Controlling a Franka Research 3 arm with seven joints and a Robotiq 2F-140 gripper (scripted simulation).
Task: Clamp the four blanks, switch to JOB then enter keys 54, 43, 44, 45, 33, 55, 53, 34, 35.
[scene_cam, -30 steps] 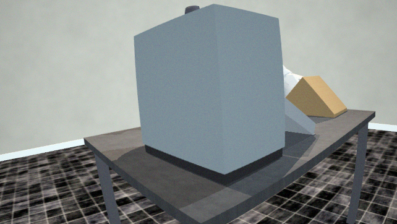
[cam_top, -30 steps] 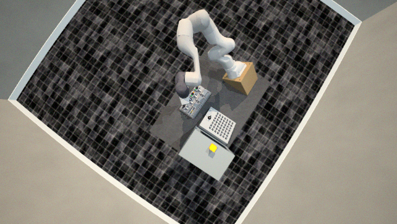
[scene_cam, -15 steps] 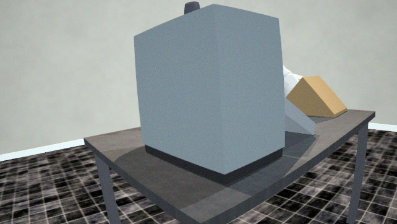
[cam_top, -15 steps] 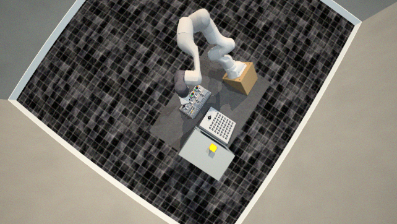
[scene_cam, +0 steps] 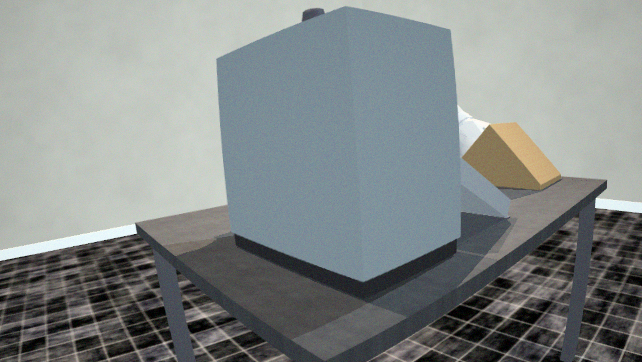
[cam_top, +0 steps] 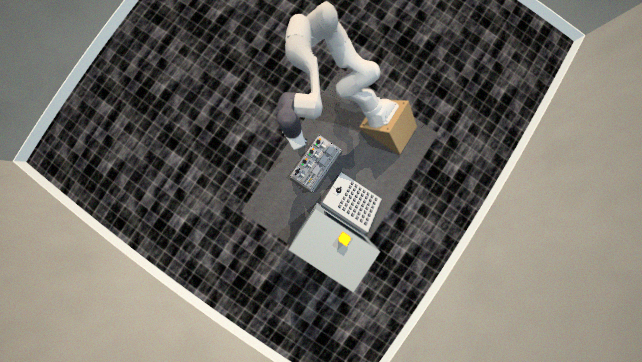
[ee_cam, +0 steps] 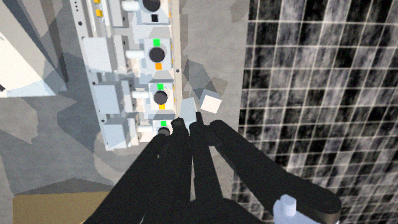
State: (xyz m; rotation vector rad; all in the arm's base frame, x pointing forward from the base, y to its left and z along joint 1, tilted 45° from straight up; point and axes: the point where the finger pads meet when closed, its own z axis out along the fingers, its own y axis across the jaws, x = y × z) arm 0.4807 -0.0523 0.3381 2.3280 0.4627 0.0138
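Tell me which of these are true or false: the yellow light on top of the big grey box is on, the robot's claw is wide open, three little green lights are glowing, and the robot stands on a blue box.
1. The amber lamp on the cabinet is lit. True.
2. The gripper is wide open. False: it is shut, holding nothing.
3. Three green lenses show lit in the wrist view. True.
4. The arm stands on a blue box. False: its base sits on a tan block.
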